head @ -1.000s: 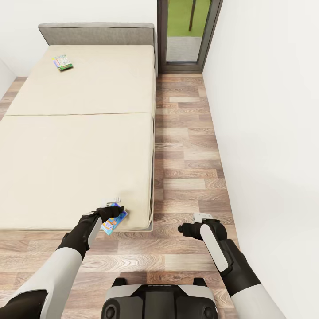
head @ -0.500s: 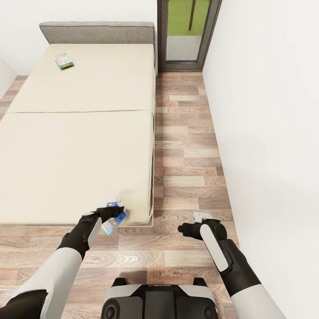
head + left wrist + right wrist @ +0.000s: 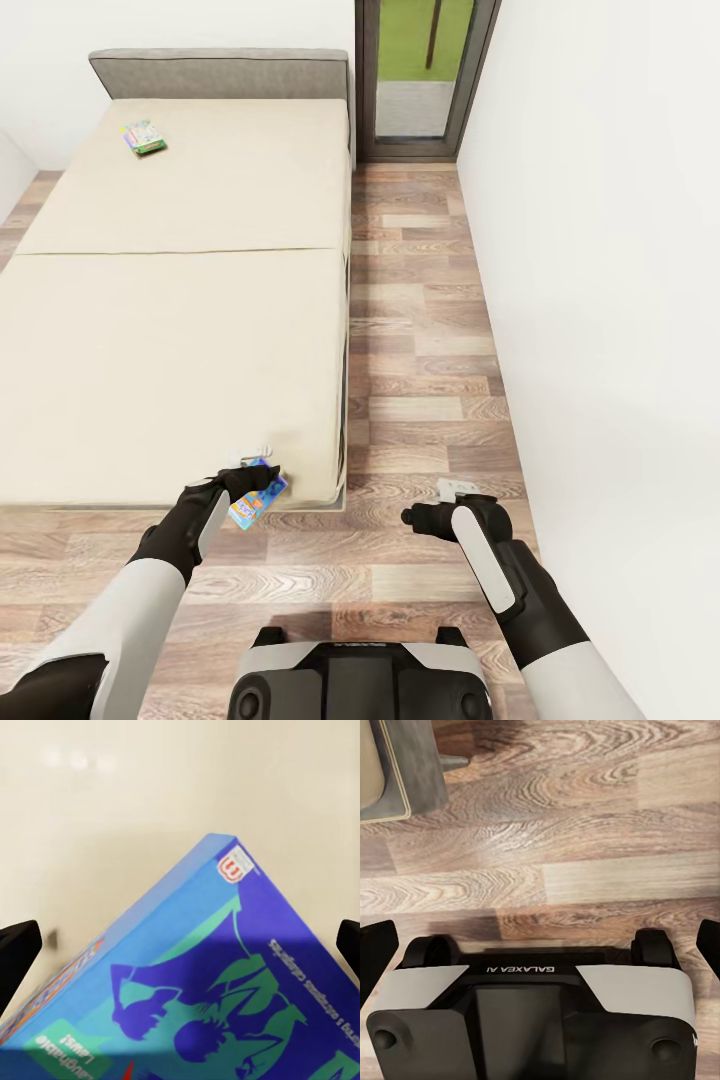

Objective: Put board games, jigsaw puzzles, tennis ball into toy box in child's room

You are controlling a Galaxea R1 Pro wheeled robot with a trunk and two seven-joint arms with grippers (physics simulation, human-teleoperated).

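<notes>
The left gripper [image 3: 255, 478] is at the near edge of the bed [image 3: 180, 300], clamped on the smaller blue board game [image 3: 256, 498]. In the head view the gripper covers only part of that box; its lower part, overhanging the mattress edge, its right side and a bit of its top edge are visible. In the left wrist view the blue board game [image 3: 225, 1005] is cut off by the frame, and the dark fingertips [image 3: 16, 952] appear only at the two side edges. Legible on the box: a small red-and-white logo at one corner and a green label reading "Laughable Laws!" as seen inverted.

The second board game [image 3: 143, 138], green-edged, lies flat at the far end of the bed near the grey headboard [image 3: 220, 73]. Its printing is too small to read.

The right gripper [image 3: 455, 490] hangs over the wood plank floor [image 3: 420, 330], well apart from the bed. Its fingers are spread and hold nothing; the right wrist view shows the dark fingertips [image 3: 376, 952] at opposite edges. That view looks down on the robot base [image 3: 532, 1012], marked "GALAXEA AI" (inverted).

A glass door [image 3: 418, 70] stands beyond the bed.
</notes>
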